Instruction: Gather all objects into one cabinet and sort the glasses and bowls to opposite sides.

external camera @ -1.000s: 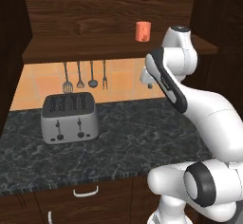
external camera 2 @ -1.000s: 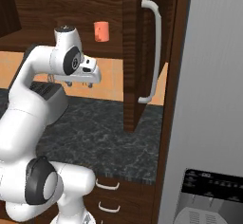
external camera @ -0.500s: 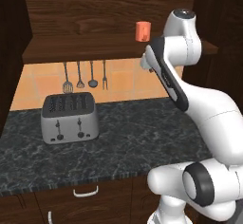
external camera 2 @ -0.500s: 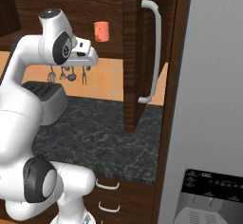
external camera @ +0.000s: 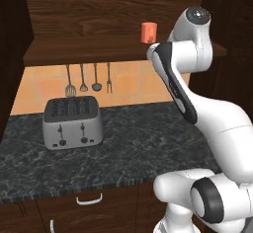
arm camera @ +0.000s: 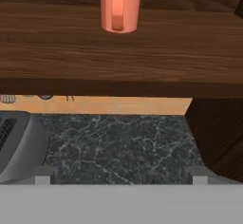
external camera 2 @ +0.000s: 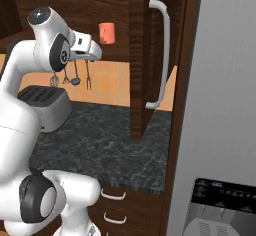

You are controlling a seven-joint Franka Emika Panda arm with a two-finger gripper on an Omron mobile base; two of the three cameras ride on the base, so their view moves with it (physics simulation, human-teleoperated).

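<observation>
The red-orange cup (external camera: 148,32) stands upright on the dark wood shelf (external camera: 89,49) of the open wall cabinet. In the right base view the cup (external camera 2: 106,32) sits just right of and slightly above my gripper (external camera 2: 91,55). The hand view looks at the shelf's front edge (arm camera: 118,83), with the cup (arm camera: 120,4) ahead at the top, well beyond my gripper (arm camera: 121,178). Its fingertips (arm camera: 43,177) stand wide apart, open and holding nothing. The cabinet door (external camera 2: 145,55) with its long curved grey handle (external camera 2: 161,55) hangs open on the right.
A silver toaster (external camera: 72,122) sits on the black marbled counter (external camera: 133,148), with utensils (external camera: 89,79) hanging on the orange wall behind. Drawers (external camera: 89,200) run below the counter. A tall grey appliance (external camera 2: 222,105) stands at the right.
The arm has risen and the hand has lifted from below the shelf to shelf level, closer to the red-orange cup. The cup has not moved.
</observation>
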